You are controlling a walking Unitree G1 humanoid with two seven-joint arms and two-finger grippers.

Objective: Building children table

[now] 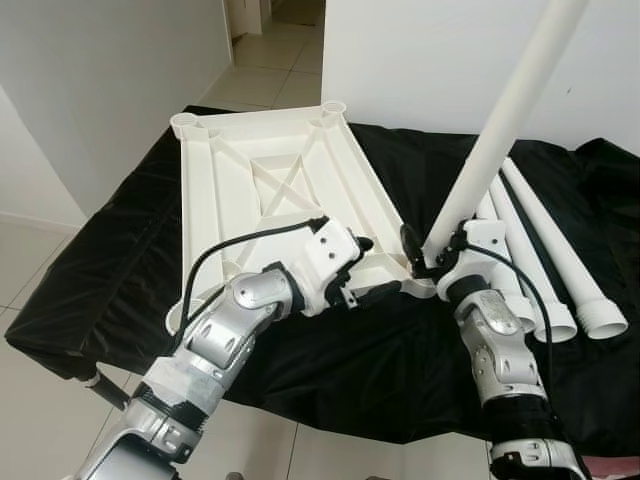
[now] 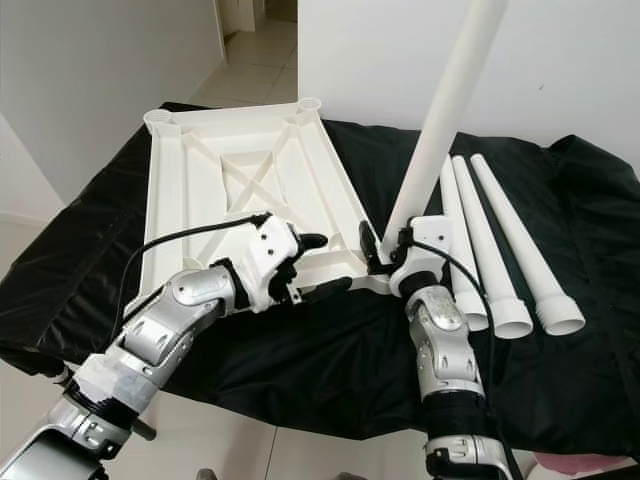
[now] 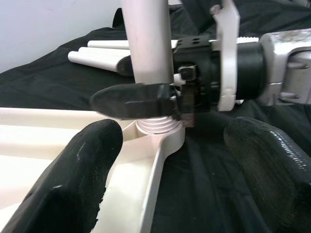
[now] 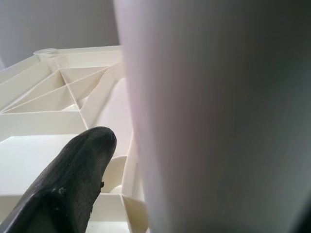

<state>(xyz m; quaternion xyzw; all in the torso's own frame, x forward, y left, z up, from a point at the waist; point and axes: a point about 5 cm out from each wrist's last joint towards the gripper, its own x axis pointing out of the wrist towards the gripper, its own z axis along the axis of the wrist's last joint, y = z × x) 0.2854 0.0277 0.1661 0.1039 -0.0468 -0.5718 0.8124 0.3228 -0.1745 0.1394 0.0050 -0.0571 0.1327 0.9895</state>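
A white plastic tabletop (image 1: 270, 180) lies upside down on a black cloth, with leg sockets at its corners. My right gripper (image 1: 428, 250) is open around a white table leg (image 1: 500, 130). The leg stands tilted, and its ribbed lower end (image 3: 155, 124) sits at the tabletop's near right corner socket. In the right wrist view the leg (image 4: 218, 121) is beside one black finger (image 4: 73, 184). My left gripper (image 1: 378, 268) is open just left of that corner. Its fingers straddle the tabletop's rim (image 3: 160, 160) and grip nothing.
Three spare white legs (image 2: 500, 250) lie side by side on the cloth to the right of my right arm. The black cloth (image 1: 110, 260) covers a low table whose front edge is near me. A white wall (image 1: 420, 60) stands behind, with tiled floor (image 1: 270, 70) at the back left.
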